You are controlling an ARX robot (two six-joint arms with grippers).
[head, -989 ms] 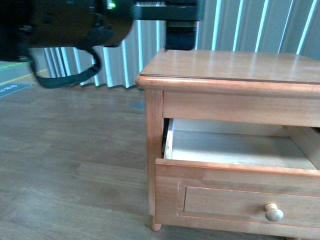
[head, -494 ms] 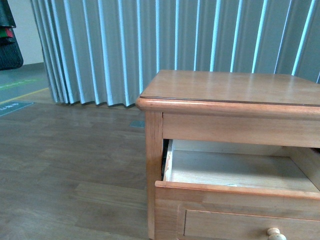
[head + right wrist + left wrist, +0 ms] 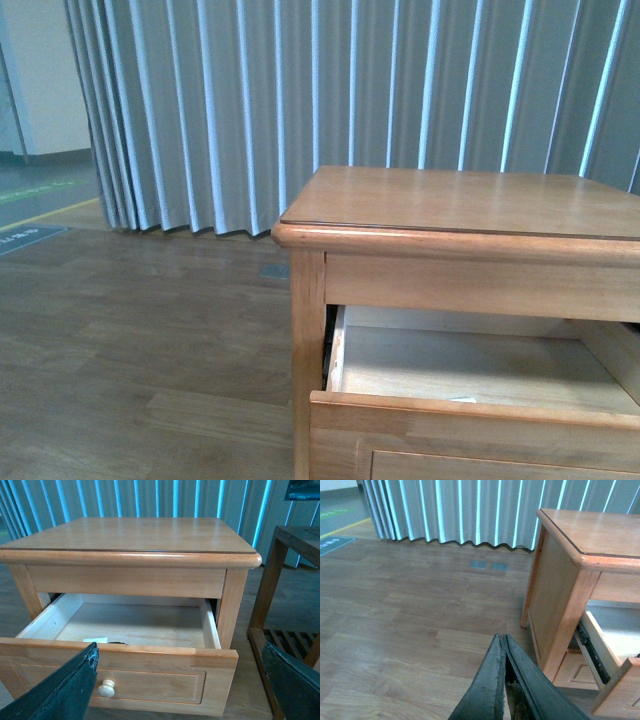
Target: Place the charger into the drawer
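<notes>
The drawer (image 3: 150, 625) of the honey-brown cabinet (image 3: 130, 535) is pulled out. Low inside it, just behind the front panel, lies the charger (image 3: 95, 640), a small white piece with a bit of black cable beside it. From the front, the charger (image 3: 462, 399) is only a white sliver over the front rim of the drawer (image 3: 470, 365). My right gripper (image 3: 179, 650) hangs open in front of the drawer, one finger (image 3: 65, 690) near the pale knob (image 3: 105, 688). My left gripper (image 3: 501, 637) is shut on nothing, over the floor beside the cabinet (image 3: 560, 595).
A dark wooden table frame (image 3: 277, 580) with a slatted lower shelf stands close to the cabinet's right side. Grey pleated curtains (image 3: 300, 90) hang behind. Wooden floor (image 3: 140, 330) spreads left of the cabinet, with two small floor plates (image 3: 490, 565).
The front view has tilted upward, so the cabinet sits lower and the knob has dropped out of frame. The dark arm that filled the upper left a second ago is gone.
</notes>
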